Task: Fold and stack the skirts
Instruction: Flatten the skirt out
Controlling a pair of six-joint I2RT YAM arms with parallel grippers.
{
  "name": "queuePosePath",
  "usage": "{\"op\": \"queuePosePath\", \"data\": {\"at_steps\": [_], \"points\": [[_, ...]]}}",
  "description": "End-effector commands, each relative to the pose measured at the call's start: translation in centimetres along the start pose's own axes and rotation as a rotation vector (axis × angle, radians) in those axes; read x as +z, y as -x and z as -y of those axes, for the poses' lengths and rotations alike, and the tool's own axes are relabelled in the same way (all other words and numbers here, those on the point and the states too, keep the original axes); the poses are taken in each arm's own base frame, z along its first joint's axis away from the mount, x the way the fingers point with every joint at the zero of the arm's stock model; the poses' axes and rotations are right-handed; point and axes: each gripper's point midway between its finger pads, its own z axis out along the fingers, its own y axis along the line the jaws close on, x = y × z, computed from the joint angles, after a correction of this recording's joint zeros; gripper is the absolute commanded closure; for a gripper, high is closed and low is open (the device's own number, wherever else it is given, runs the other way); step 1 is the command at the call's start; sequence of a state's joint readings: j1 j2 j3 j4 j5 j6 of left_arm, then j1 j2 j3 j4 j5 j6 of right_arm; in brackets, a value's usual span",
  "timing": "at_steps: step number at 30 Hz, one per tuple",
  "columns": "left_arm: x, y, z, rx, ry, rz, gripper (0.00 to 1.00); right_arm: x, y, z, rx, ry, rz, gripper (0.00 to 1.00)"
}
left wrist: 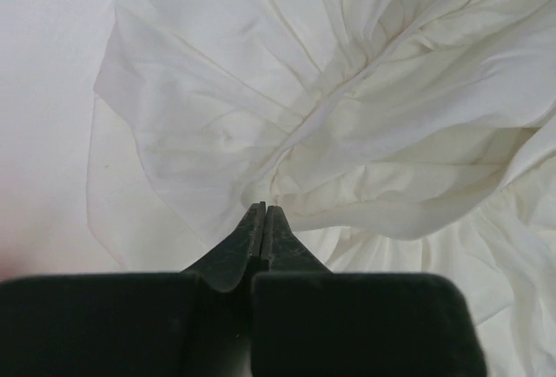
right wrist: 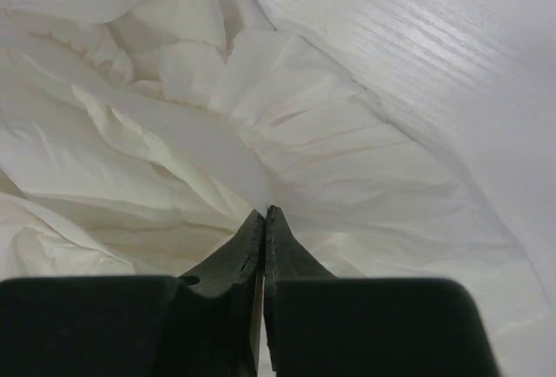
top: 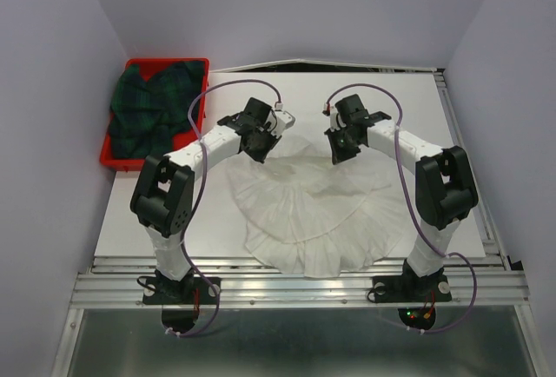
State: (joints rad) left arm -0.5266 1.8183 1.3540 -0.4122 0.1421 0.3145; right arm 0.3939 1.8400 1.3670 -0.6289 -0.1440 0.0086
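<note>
The white skirt is thin and soft, with many small pleats and ruffles. It lies spread out like a fan in the middle of the surface. Its round hem points to the near edge and reaches past it.

The left end effector is pressed shut, and we see its tips pinch a fold at the far left of the white skirt. The right end effector is shut too, with a bit of the far right ruffle caught between its tips. The two are apart, with bunched cloth between them.

The plaid skirt is dark green and navy. It sits crumpled in the red tray at the far left corner, well apart from the white skirt.

The surface is white, flat and smooth, with fine lines in it. We see bare room behind the white skirt and on its right side. Pale walls stand close on the left, on the right and at the back.
</note>
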Motion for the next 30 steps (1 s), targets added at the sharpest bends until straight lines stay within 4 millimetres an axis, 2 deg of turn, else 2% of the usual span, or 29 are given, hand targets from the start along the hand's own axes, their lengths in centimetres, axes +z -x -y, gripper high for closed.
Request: {"op": "queuePosePath", "data": {"at_steps": [1,4,7,10,13,19,30], "points": [[-2.8,1.9,-0.2,-0.036,0.016,0.065,1.0,-2.9,3.7,-0.3,-0.016,-0.026,0.113,0.99],[-3.1,1.7,0.0,-0.071,0.007,0.045,0.99,-3.4,4.1,-0.4,-0.018,-0.025,0.127,0.99],[-3.1,1.0,0.6,-0.144,-0.012,0.029,0.8,-3.4,3.8,-0.5,-0.018,-0.018,0.119,0.99],[-2.7,-0.2,0.8,-0.17,-0.011,0.005,0.72,-3.5,3.6,-0.5,-0.018,-0.016,0.119,0.99],[-2.3,-0.6,0.1,-0.182,0.029,-0.006,0.71,-3.4,3.3,-0.6,-0.017,-0.008,0.111,0.99],[-1.4,0.9,0.0,-0.192,0.003,0.002,0.71,-3.4,3.1,-0.6,-0.017,-0.009,0.11,0.99],[0.4,1.3,0.2,-0.209,-0.025,-0.009,0.67,-3.1,2.8,-0.5,-0.015,-0.011,0.098,0.99]]}}
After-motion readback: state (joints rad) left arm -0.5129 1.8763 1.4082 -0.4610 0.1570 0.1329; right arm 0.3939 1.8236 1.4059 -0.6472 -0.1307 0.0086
